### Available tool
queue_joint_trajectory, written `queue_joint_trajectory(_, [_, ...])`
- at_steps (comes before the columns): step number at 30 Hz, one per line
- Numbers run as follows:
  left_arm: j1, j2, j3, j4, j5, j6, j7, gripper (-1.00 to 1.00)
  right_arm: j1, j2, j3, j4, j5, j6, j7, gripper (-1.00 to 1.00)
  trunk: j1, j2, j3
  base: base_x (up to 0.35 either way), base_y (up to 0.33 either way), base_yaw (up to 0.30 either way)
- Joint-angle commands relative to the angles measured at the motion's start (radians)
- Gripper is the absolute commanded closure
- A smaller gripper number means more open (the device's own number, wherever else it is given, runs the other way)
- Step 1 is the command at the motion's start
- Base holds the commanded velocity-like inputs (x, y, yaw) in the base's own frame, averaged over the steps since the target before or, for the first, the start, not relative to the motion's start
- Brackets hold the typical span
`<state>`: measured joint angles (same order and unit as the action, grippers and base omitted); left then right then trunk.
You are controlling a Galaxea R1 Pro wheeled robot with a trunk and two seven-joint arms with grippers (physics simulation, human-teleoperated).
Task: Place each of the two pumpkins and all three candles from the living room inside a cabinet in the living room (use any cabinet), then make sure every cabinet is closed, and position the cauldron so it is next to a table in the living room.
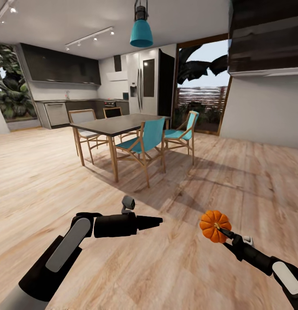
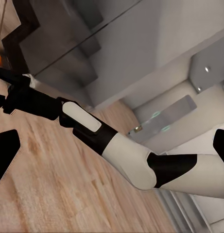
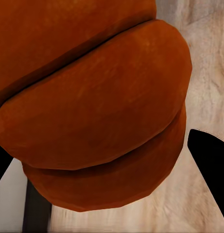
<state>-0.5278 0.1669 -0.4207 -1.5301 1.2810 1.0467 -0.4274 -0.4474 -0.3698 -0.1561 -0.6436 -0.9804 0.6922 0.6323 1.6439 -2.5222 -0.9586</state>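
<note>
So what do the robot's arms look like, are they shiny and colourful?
Not colourful: each arm is mostly matte black with a long grey oval panel, turning white higher up. The left gripper has pointed black fingers and a small grey camera block above; the right gripper is slim and black.

Open-plan home, dining table (image 1: 116, 124) with teal chairs (image 1: 142, 144), kitchen counters (image 1: 58, 113), fridge (image 1: 142, 84), wood floor (image 1: 45, 181)

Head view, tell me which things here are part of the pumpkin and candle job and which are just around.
Part of the job:
- small round ribbed orange pumpkin, held by the right gripper
- left gripper, carrying nothing

Just around:
- dark rectangular dining table
- teal wooden-framed chairs
- teal pendant lamp
- steel fridge
- pale wood plank floor
</note>
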Motion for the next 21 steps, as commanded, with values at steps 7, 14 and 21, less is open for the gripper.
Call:
queue_joint_trajectory(7, [-0.001, 0.0, -0.001, 0.001, -0.007, 0.001, -0.008, -1.0, 0.0, 0.0, -0.003, -0.001, -0.015, 0.012, -0.002, 1.0, 0.0, 0.0, 0.005, 0.0, 0.0, 0.254])
queue_joint_trajectory(14, [0.0, 0.0, -0.002, 0.001, -0.007, 0.001, -0.008, -1.0, 0.0, 0.0, -0.003, -0.002, -0.015, 0.012, -0.002, 1.0, 0.0, 0.0, 0.011, 0.0, 0.0, 0.254])
queue_joint_trajectory(21, [-0.001, 0.0, -0.002, 0.001, -0.007, 0.001, -0.008, -1.0, 0.0, 0.0, -0.003, -0.002, -0.015, 0.012, -0.002, 1.0, 0.0, 0.0, 0.017, 0.0, 0.0, 0.254])
